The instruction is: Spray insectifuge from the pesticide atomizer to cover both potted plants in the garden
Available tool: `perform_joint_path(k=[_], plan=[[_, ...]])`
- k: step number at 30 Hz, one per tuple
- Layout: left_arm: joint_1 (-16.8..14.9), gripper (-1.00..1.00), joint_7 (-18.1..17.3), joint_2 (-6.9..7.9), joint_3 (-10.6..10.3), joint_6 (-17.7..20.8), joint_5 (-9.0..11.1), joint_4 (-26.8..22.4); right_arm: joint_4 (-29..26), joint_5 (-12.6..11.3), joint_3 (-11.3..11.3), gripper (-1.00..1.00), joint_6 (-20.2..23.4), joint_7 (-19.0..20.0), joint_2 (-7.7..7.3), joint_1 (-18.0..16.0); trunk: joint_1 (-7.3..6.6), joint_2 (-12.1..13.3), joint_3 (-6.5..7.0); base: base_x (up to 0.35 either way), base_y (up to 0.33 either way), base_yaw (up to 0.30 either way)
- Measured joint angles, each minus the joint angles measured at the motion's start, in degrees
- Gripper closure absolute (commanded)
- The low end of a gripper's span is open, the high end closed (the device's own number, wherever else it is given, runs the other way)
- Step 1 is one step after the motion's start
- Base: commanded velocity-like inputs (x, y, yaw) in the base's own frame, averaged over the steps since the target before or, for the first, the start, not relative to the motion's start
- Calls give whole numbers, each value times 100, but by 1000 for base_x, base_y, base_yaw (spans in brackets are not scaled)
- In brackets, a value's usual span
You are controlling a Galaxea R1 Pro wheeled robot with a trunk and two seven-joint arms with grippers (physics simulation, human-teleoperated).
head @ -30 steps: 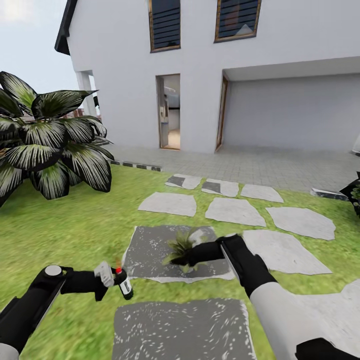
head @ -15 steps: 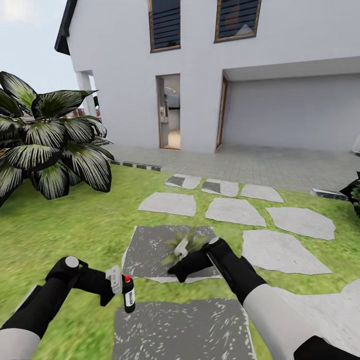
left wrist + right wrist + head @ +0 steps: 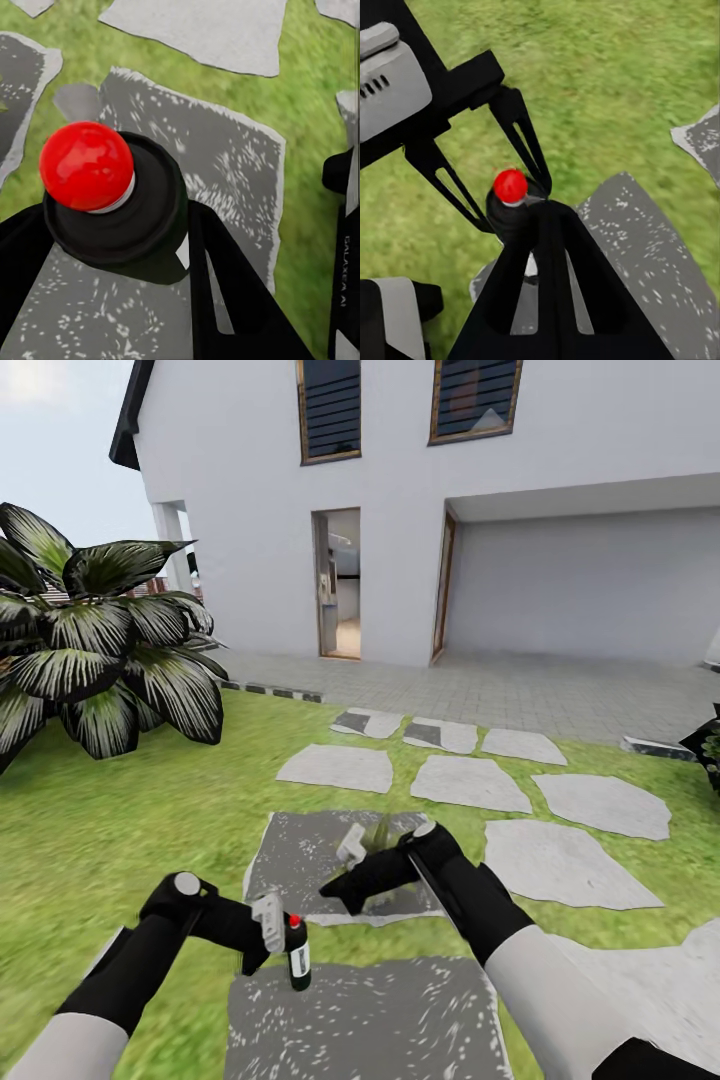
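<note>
A: Start wide. White two-storey house across the top of the frame, garage recess upper right, open doorway near centre. Lawn fills the middle band, pale stepping stones right of centre, a big striped broad-leaved plant at the left edge.

B: And the wet-looking slabs?

A: Two darker speckled paving slabs, one at centre, one at the bottom centre. One potted plant sits on the centre slab, mostly hidden behind the right arm; only a few leaf tips show.

B: Where's the atomizer?

A: Pesticide atomizer, lower centre-left, upright, red dot on top, held over the far edge of the bottom slab. Left claw is clenched on it; the left wrist view has the red cap between the black fingers.

B: Right claw?

A: Right claw hangs just centre of frame, low over the centre slab, near the plant. Cannot tell whether it's released or clenched. The right wrist view looks down on the bottle's red cap.

B: Step in hand?

A: Pickup looks done; spraying the first plant, I'd judge. Next move calls for bringing the nozzle up toward the rosette and aiming at the leaves. The right arm may want clearing out of the way.
</note>
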Motion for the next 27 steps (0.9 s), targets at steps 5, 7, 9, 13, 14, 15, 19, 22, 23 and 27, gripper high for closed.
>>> perform_joint_path(k=[5,7,9,13,14,15,19,22,23,27], plan=[[-87,100,0,-257,-3,8,-231,-44,-165,1,0,100,-1,41,0,0,0,0,0,0,0,0],[-103,100,0,-346,-1,9,-312,-48,-182,1,1,100,-1,44,0,0,0,0,0,0,0,0],[-111,100,0,-392,-1,9,-363,-50,-189,2,0,100,-1,45,-3,0,0,0,0,0,0,0],[-119,100,0,-405,0,1,-386,-78,-193,1,-1,100,0,44,-8,0,0,0,0,0,0,0],[-123,100,-1,-405,0,1,-387,-116,-193,1,-1,100,-1,44,-9,0,0,0,0,0,0,0],[-129,100,-2,-405,0,0,-387,-164,-193,1,-1,100,-1,43,-9,0,0,0,0,0,0,0],[-151,100,-8,-406,0,8,-388,-293,-193,1,-1,100,-1,43,-9,0,0,0,0,0,0,0],[-157,100,-8,-406,0,9,-388,-304,-193,1,-1,100,-1,44,-9,0,0,0,0,0,0,0],[-158,100,-10,-406,0,9,-388,-309,-193,1,-1,100,0,42,-9,0,0,0,0,0,0,0],[-196,100,-189,-406,0,9,-387,-315,-193,1,-1,100,-1,39,-9,0,0,0,0,0,0,0]])
